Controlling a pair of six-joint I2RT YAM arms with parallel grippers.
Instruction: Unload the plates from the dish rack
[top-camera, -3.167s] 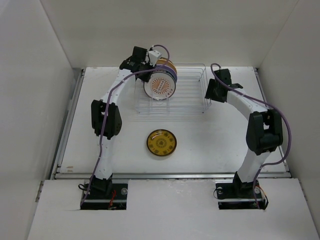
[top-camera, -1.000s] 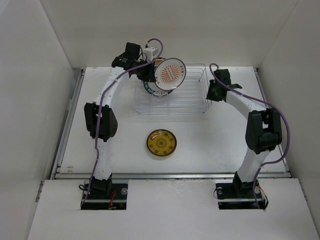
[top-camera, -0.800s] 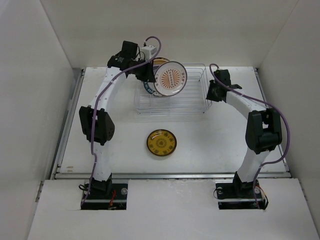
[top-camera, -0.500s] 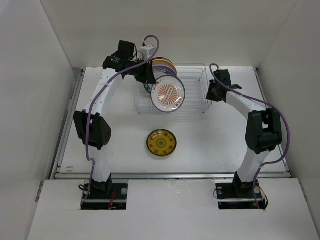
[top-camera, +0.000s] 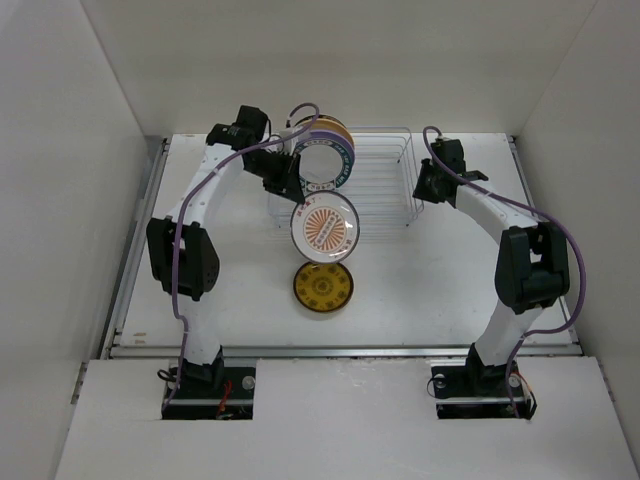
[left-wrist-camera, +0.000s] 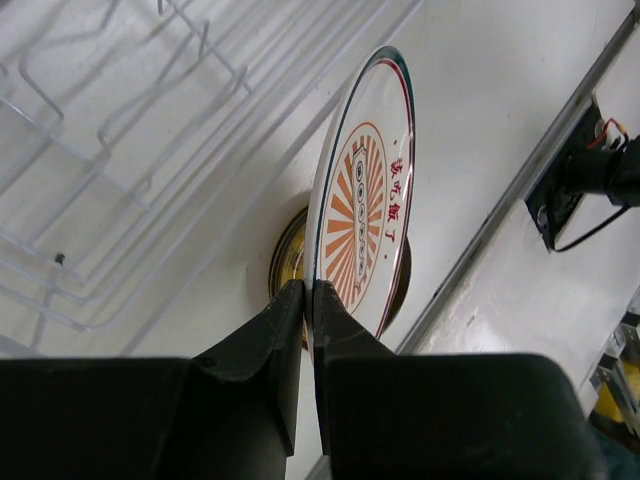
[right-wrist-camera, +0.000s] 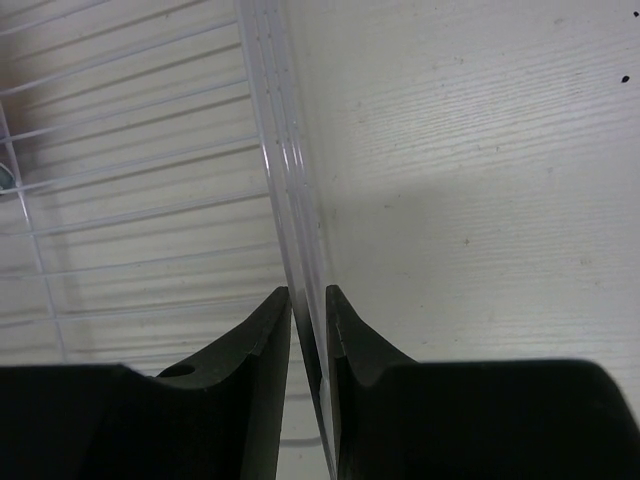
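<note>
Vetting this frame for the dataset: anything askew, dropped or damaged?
Nothing stands out. The left gripper pinches the white orange-sunburst plate by its rim, just above the dark-gold patterned plate lying flat on the table. The other plates stand upright in the silver wire dish rack, whose end the right gripper clamps.

White counter, matte, spread from the left wall to the right wall. Faint grain across it in the right wrist view, plus a dark speck and a few fainter ones. Plain white walls on three sides: left wall, far wall, right wall. Along the counter's near edge, a grey metal rail. Down the left edge, a grey strip of the same kind. Near the rail's left end, a small tan mark. Nearest of all, a white board, just beyond the rail on the near side, as wide as the enclosure.
</note>
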